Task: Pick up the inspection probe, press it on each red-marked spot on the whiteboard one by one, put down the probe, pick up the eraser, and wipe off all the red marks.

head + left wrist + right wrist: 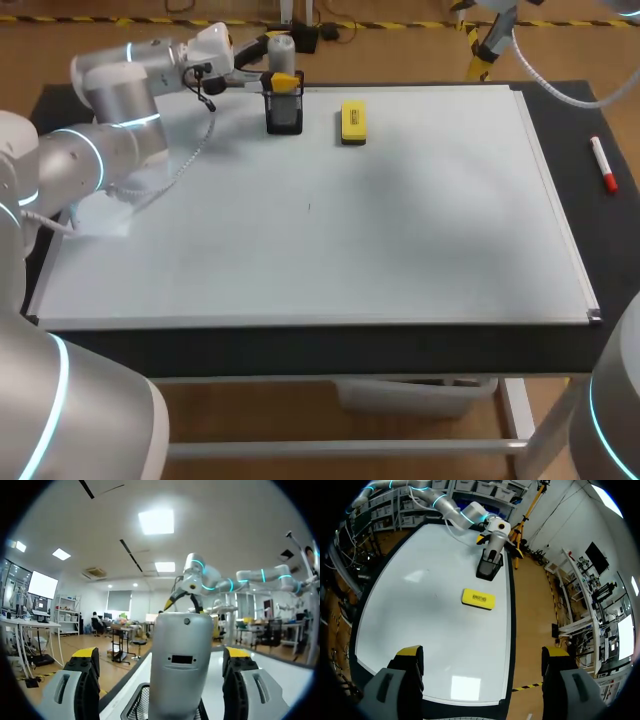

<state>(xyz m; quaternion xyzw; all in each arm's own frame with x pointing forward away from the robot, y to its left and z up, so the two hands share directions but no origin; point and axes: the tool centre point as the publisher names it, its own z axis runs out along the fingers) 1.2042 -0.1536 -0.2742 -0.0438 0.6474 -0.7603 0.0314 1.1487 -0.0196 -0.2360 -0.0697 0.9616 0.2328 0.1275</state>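
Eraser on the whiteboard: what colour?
The eraser is yellow, with a small dark marking on top. It shows best in the right wrist view.

- 1 whiteboard (400,250), covering most of the worktop (615,230)
- 1 inspection probe (281,46), grey, standing in the holder
- 1 black mesh holder (284,116), at the whiteboard's far edge
- 1 yellow eraser (353,122), near the same far edge
- 1 red marker (603,165), by the worktop's right edge
- 2 arms: left arm (110,105), right arm (612,410)
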